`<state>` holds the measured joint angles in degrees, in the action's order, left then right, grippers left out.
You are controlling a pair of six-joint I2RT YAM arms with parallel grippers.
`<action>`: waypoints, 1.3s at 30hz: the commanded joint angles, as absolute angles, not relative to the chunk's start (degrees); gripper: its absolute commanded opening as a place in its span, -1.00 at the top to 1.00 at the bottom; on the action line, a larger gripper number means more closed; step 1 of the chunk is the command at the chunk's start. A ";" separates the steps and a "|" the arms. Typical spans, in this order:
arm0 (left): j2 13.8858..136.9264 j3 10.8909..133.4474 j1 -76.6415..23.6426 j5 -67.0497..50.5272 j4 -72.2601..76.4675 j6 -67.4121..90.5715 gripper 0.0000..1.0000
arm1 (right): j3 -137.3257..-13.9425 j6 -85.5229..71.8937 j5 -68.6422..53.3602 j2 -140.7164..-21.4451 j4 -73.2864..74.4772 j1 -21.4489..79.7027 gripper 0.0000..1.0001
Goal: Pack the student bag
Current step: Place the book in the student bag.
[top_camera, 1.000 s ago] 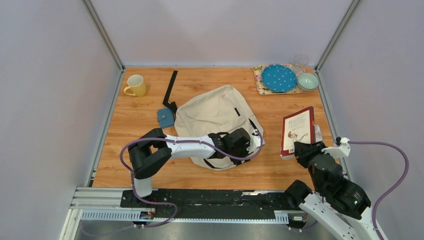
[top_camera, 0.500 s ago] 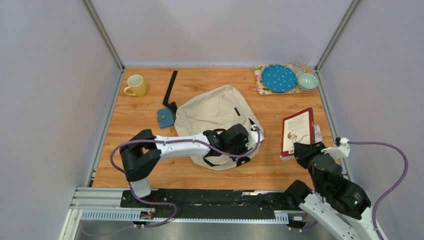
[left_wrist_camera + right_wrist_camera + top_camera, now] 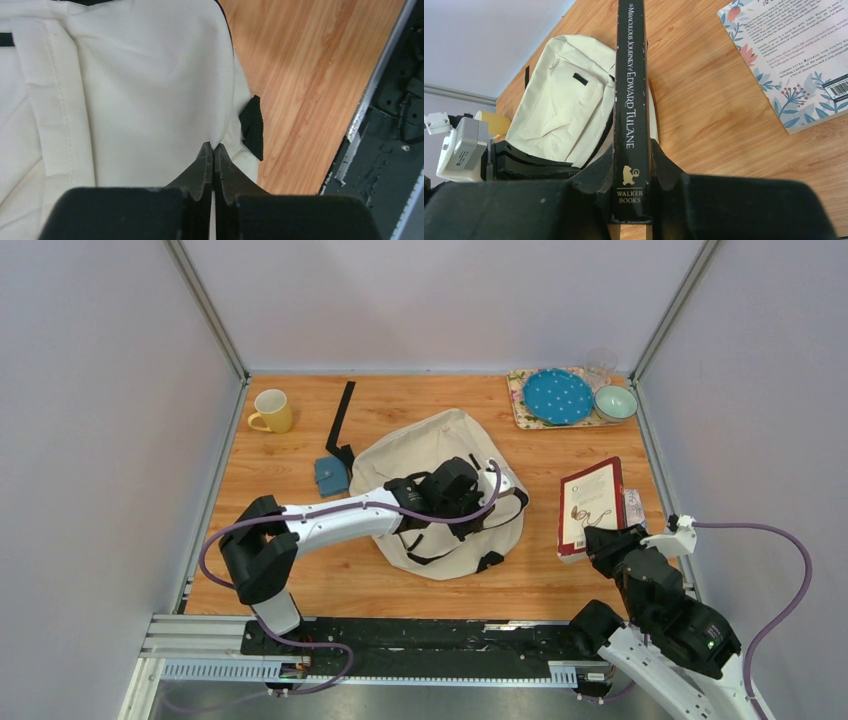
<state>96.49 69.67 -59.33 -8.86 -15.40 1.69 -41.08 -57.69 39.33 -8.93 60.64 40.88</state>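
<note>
student bag [image 3: 420,455]: soft, limp, take it by the stitched edge | your left hand [image 3: 213,150]: pinched on its fabric | your right hand [image 3: 633,150]: clamped on the book [image 3: 629,75]

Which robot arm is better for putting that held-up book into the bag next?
Right, probably: the right end effector grips the book, while the left end effector is shut on the student bag, pinching its fabric.
</note>
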 commanded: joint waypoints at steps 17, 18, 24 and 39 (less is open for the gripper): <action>100.37 73.21 -56.51 -33.57 -14.77 9.49 0.88 | -41.04 -58.89 40.34 -8.09 58.45 40.87 1.00; 100.20 73.13 -56.51 -33.84 -14.77 9.49 0.88 | -41.04 -58.89 40.34 -8.17 58.45 40.87 1.00; 100.72 73.12 -55.90 -35.86 -14.94 9.93 1.00 | -40.69 -59.33 40.34 -8.35 58.36 40.78 0.99; 103.00 72.42 -55.63 -37.44 -15.12 10.72 0.83 | -40.43 -59.33 40.34 -8.61 58.01 40.87 0.99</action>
<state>102.26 70.89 -55.09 -33.85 -15.62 9.47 -40.12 -58.46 38.94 -8.93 60.64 40.88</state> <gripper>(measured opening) 0.176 0.190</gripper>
